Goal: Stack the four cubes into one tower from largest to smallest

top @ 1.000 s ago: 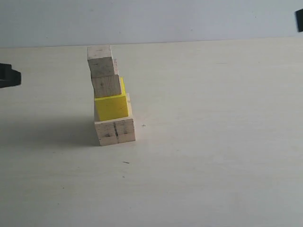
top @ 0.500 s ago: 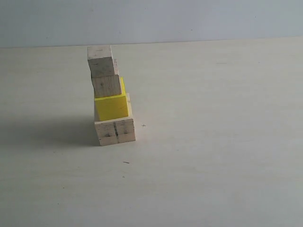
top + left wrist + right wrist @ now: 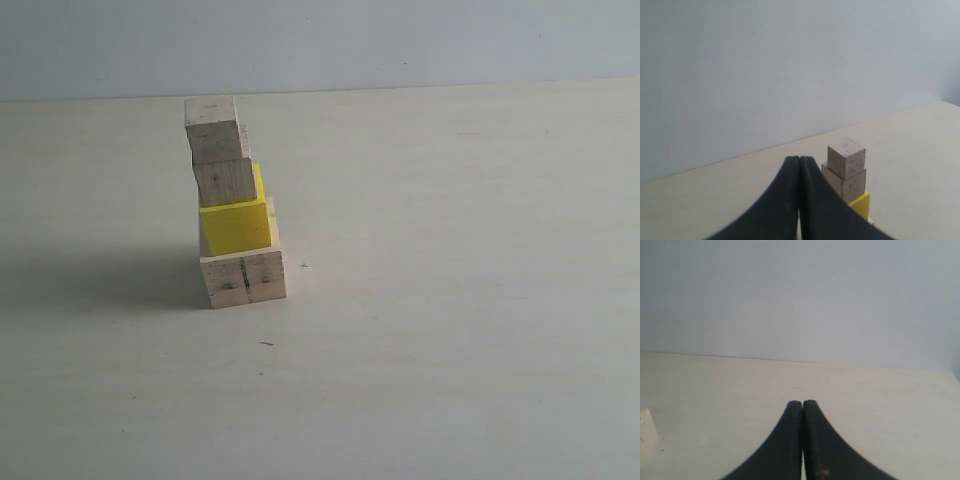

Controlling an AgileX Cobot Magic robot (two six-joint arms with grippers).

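Tabletop (image 3: 450, 300), pale cream and faintly grained, fills most of the exterior view and meets a plain blue-grey wall (image 3: 400, 40) along a straight far edge. The tower (image 3: 235, 205) stands upright on it, left of centre. A large pale bare-wood cube (image 3: 244, 277) rests on the surface, a bright yellow cube (image 3: 237, 225) sits on that, then a medium pale wood cube (image 3: 225, 181), with a small pale wood cube (image 3: 214, 130) on top. Each upper block is set slightly further left than the one below. A soft shadow (image 3: 100, 280) spreads leftward from the base, and a tiny dark speck (image 3: 266, 344) lies just in front. The left gripper (image 3: 799, 162) has its black fingers pressed together on nothing, with the tower's top beyond it. The right gripper (image 3: 802, 404) is likewise closed and empty over bare table.
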